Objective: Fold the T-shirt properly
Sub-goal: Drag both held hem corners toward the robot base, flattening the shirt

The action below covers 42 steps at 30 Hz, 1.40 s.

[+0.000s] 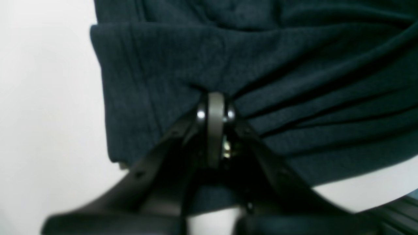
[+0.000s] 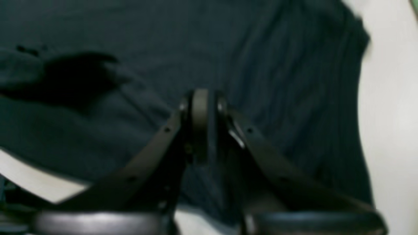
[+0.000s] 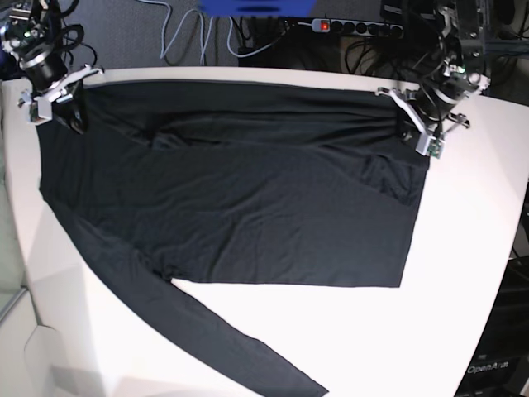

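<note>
The left hand [image 1: 214, 107] is squeezing tight on a bunched bit of the T-shirt [image 3: 240, 198], and folds are fanning out from its tips. The right hand [image 2: 200, 107] is pinching the shirt's other far corner. Between the two hands the black shirt is lying spread on the white tabletop [image 3: 463, 273], with one long sleeve trailing away toward the near edge.

T-shirt [image 3: 248, 198]: soft matt black cloth. Table [image 3: 463, 248]: smooth white, slight sheen.

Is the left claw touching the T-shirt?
Touching. In the left wrist view the left claw is shut on the T-shirt, and folds radiate from it.
</note>
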### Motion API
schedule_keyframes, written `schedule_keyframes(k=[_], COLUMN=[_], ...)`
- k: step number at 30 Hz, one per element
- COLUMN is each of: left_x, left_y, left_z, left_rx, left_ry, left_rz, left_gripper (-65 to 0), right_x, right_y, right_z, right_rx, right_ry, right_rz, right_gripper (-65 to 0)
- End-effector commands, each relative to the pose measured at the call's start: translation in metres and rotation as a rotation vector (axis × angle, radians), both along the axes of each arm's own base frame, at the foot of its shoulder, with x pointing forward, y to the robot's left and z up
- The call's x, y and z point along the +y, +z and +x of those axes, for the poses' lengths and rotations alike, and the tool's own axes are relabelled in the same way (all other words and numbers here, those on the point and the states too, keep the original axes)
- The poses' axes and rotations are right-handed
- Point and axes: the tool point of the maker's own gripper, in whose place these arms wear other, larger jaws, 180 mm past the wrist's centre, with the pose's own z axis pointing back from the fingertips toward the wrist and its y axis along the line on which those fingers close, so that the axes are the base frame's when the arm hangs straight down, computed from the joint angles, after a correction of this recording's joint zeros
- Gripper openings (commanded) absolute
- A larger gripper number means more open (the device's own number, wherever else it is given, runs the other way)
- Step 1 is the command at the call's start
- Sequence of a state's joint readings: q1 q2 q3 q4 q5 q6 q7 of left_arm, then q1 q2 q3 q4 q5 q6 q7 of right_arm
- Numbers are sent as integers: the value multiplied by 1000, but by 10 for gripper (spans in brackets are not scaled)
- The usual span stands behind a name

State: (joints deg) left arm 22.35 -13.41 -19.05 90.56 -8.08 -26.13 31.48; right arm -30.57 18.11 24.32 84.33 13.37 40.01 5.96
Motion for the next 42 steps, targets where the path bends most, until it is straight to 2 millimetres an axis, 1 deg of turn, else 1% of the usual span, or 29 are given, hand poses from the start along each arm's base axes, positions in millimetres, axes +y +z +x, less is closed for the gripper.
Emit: schedule_keyframes(k=[1,3,7,10,12,15,17,18,22,25,30,34,36,38,40,42], left_x=[8,16,23,23,23,21,21,21,20,19,6,1,1,2,5,14], left_y=[-5,4,13,20,20,26,27,27,30,36,66,79,83,82,78,74], left_z=[-11,-7,-3,5,5,15,18,18,23,26,37,37,37,34,32,23], left_rx=[53,22,-8,-34,-36,-61,-67,-67,-79,-97,-176,-160,-158,-146,-132,-119], left_ry=[11,49,88,87,87,84,86,85,84,79,69,52,48,47,49,70], left_rz=[47,50,50,53,53,50,50,48,46,48,11,25,34,44,50,60], left_gripper=[-650,-650,-650,-650,-650,-650,-650,-650,-650,-650,-650,-650,-650,-650,-650,-650], right_x=[-3,0,10,19,25,34,40,42,51,52,54,69,74,83,85,92], right_y=[13,11,5,-1,-4,-16,-21,-22,-9,-5,-6,-9,-10,-11,-12,-13], right_z=[3,3,-1,-4,-6,-11,-13,-14,-8,-7,-7,-7,-7,-8,-8,-8], right_rx=[-34,0,34,38,42,71,85,88,44,35,37,40,42,45,47,48], right_ry=[9,24,23,4,-9,2,4,12,29,33,37,51,64,84,87,97], right_rz=[-11,-30,-17,16,30,-8,-26,-41,-53,-58,-56,-26,-19,-7,-4,10], right_gripper=[-623,-624,-624,-623,-623,-624,-624,-625,-625,-625,-625,-625,-625,-625,-625,-625])
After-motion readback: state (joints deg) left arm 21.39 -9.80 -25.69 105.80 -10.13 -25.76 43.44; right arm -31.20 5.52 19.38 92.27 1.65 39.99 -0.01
